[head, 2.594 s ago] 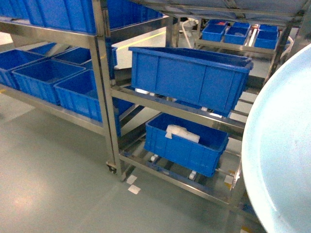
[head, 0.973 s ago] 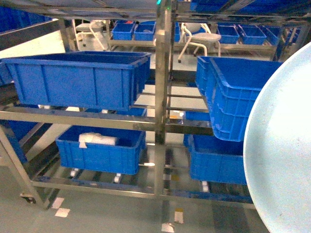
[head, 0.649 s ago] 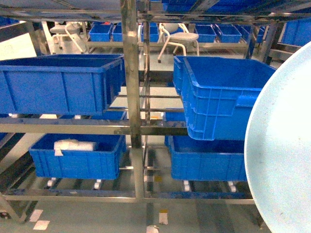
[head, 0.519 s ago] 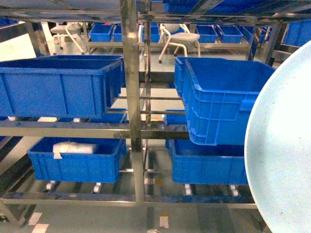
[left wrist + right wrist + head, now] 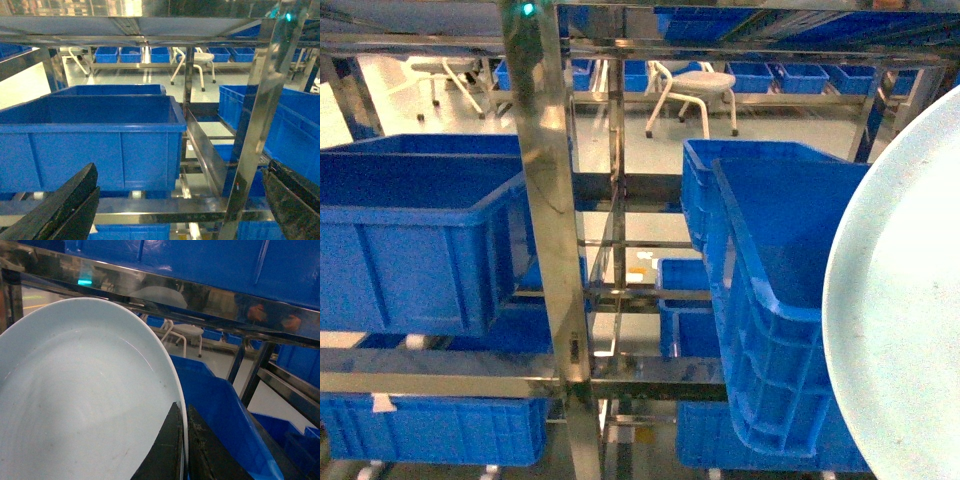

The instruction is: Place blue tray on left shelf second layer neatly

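Fingers of the right gripper (image 5: 183,450) pinch the rim of the blue tray (image 5: 85,405), one dark finger on each face of its edge. In the head view the tray (image 5: 900,300) fills the right side, held tilted up on edge, in front of a tilted blue crate (image 5: 770,310) on the right rack. The left gripper (image 5: 175,210) hangs spread wide and empty (only its two dark fingers (image 5: 65,210) show at the bottom corners). Beyond it a large blue crate (image 5: 95,140) sits on the left shelf second layer (image 5: 150,206), a steel rail. A mirror-like upright (image 5: 550,220) stands just right of that crate. Far behind, a white stool (image 5: 695,85) stands on the floor near more small blue bins (image 5: 800,75).
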Motion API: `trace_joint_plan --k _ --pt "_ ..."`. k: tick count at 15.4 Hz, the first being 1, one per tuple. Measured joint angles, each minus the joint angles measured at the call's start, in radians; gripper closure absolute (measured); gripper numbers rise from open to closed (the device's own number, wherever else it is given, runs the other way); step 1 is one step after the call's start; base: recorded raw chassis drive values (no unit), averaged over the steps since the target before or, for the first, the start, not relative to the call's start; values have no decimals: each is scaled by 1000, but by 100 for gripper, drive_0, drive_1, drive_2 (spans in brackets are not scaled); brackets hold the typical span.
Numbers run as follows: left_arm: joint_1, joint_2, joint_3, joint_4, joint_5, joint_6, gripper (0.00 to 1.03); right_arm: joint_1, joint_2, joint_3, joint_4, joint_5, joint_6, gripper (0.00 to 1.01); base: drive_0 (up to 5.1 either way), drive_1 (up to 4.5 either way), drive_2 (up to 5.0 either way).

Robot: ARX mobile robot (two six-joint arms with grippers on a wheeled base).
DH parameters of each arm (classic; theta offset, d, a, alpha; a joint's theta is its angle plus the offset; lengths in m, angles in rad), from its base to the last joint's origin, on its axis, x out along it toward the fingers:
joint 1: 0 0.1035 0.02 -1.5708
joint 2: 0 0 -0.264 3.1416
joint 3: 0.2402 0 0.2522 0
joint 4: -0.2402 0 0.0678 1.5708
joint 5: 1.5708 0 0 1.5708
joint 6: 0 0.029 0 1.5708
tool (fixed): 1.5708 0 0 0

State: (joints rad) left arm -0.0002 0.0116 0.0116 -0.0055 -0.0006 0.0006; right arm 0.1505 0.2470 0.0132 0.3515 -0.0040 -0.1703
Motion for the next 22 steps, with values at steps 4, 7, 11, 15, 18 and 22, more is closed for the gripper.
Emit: trace_joint_plan --k 4,7,11,15,18,22 --pt "0 0 0 3 0 0 5 0 0 0 2 0 0 99 10 408 -389" --pt "0 0 0 -1 0 0 5 0 0 0 3 0 0 99 10 413 -392" --pt "0 0 0 7 0 0 5 0 3 0 0 0 0 99 11 422 -399" --pt "0 0 0 -2 0 0 5 0 2 0 0 0 0 99 11 422 -399" --pt "0 0 0 1 0 0 5 0 2 0 0 0 0 99 11 422 -399" --pt "0 0 0 1 0 0 5 0 2 0 0 0 0 99 6 211 -200"
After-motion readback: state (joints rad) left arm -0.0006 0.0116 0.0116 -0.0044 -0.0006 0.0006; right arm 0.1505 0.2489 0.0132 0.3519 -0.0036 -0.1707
